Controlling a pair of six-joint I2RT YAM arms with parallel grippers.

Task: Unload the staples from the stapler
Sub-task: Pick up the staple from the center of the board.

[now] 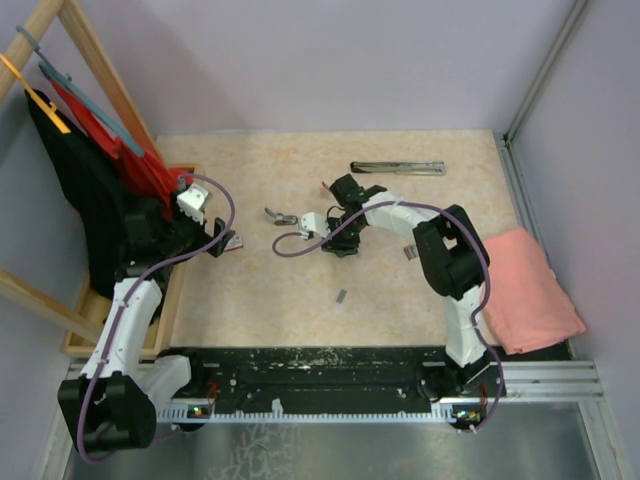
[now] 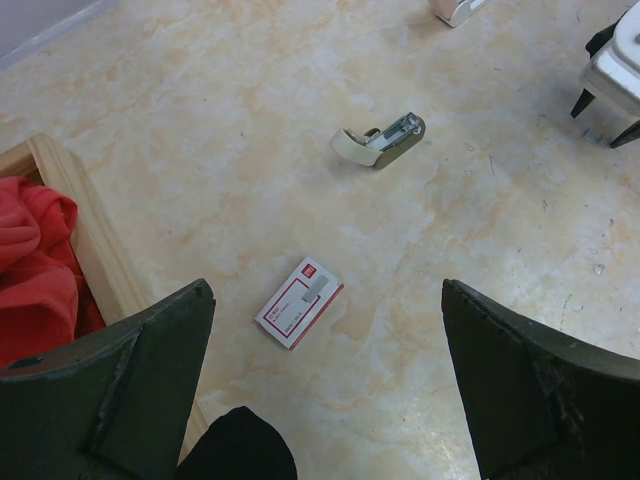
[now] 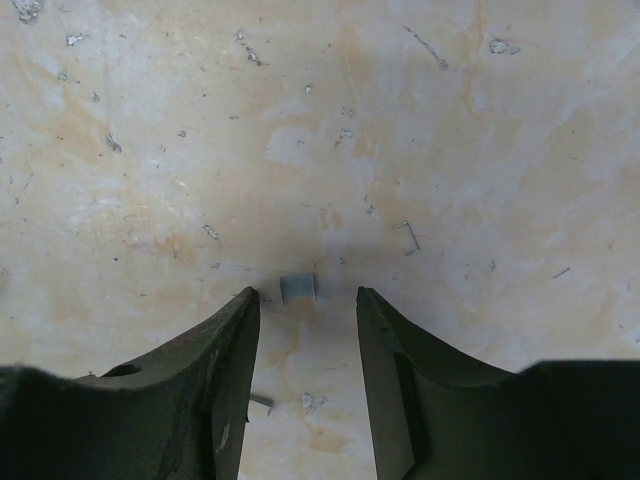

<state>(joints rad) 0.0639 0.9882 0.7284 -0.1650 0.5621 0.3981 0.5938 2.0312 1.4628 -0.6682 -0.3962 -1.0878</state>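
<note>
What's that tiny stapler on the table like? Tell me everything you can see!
The little stapler is short and stubby, with a grey-green body and a cream, plastic-looking end. A shiny metal channel shows along its top, so it looks opened up. It lies slantwise on the pale marbled table, all alone, with nothing touching it. The red-and-white box lies well apart from it. Whether any staples are inside is too small to tell.

stapler [image 2: 380, 140] behind small box [image 2: 298, 302], staple strip [image 3: 298, 288] just ahead of right claw [image 3: 306, 298], long bar [image 1: 398, 167] farther back
</note>
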